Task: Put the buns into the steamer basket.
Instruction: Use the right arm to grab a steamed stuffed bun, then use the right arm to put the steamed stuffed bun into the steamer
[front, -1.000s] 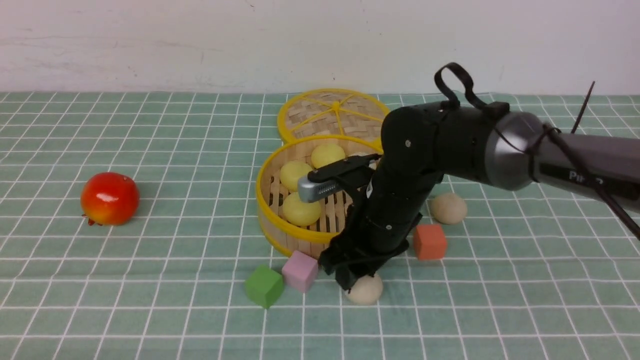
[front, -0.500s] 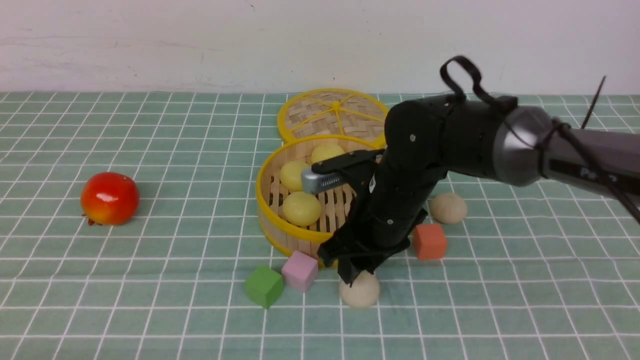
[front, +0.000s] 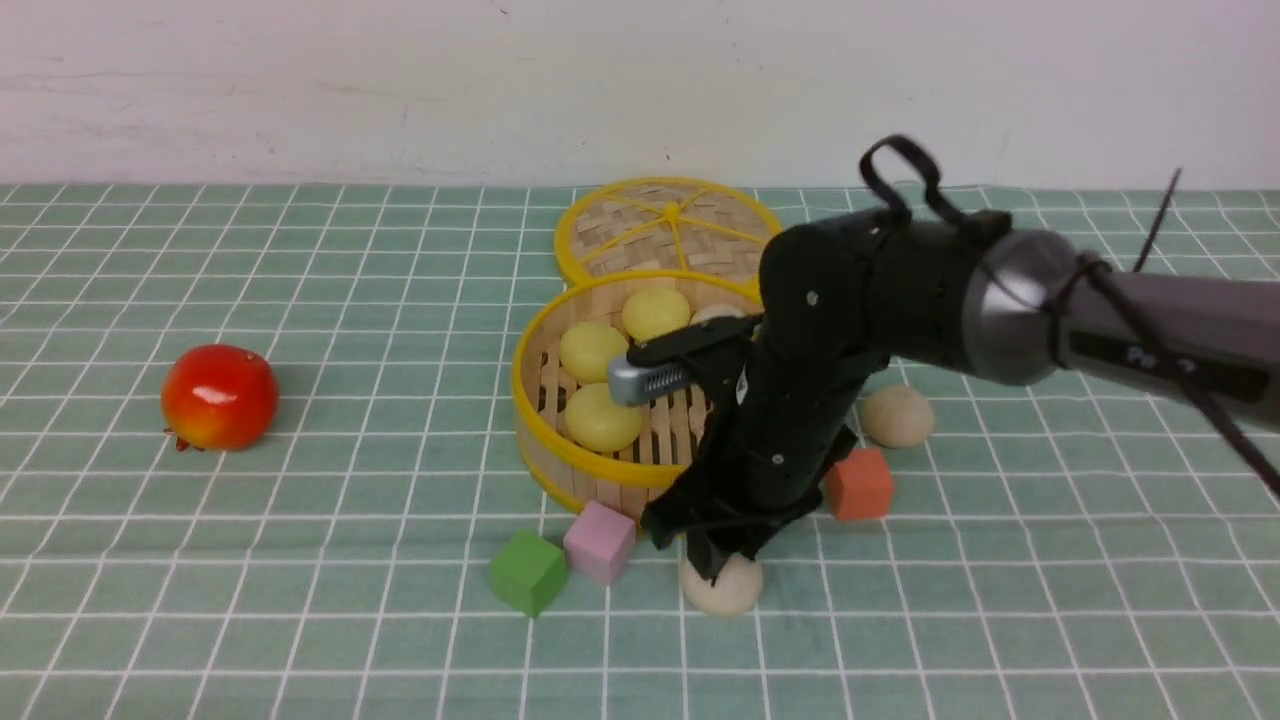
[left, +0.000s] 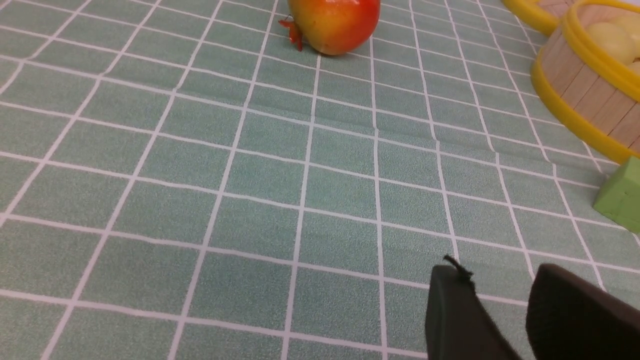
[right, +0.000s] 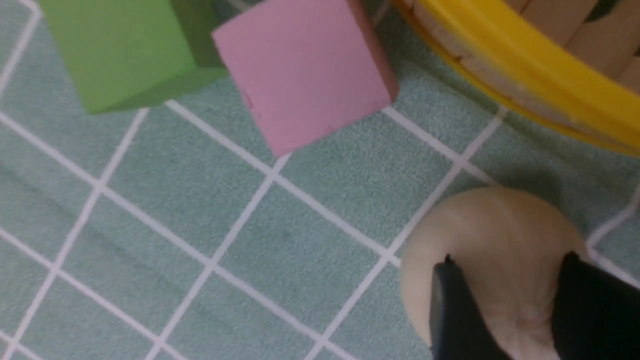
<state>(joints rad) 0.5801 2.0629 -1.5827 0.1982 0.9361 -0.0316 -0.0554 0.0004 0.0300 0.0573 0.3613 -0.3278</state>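
Note:
The steamer basket (front: 530, 345) stands mid-table and holds three pale yellow buns (front: 592, 350), (front: 655, 312), (front: 603, 418). An off-white bun (front: 715, 313) peeks out behind my right arm. Another beige bun (front: 897, 416) lies on the cloth to the basket's right. My right gripper (front: 722, 565) points down at a beige bun (right: 480, 235) in front of the basket. Its fingers (right: 452, 310) pinch that bun from both sides, and the bun still rests on the cloth. My left gripper (left: 497, 272) hovers open over bare cloth, holding nothing.
A flat woven lid (front: 665, 230) lies behind the basket. Close to the held bun sit a pink cube (front: 600, 541), a green cube (front: 528, 572) and an orange cube (front: 858, 483). A red fruit (front: 220, 396) sits far left.
My right gripper has sunk onto the front beige bun and its jaws have narrowed around it. The bun has shifted slightly left. Everything else stays put.

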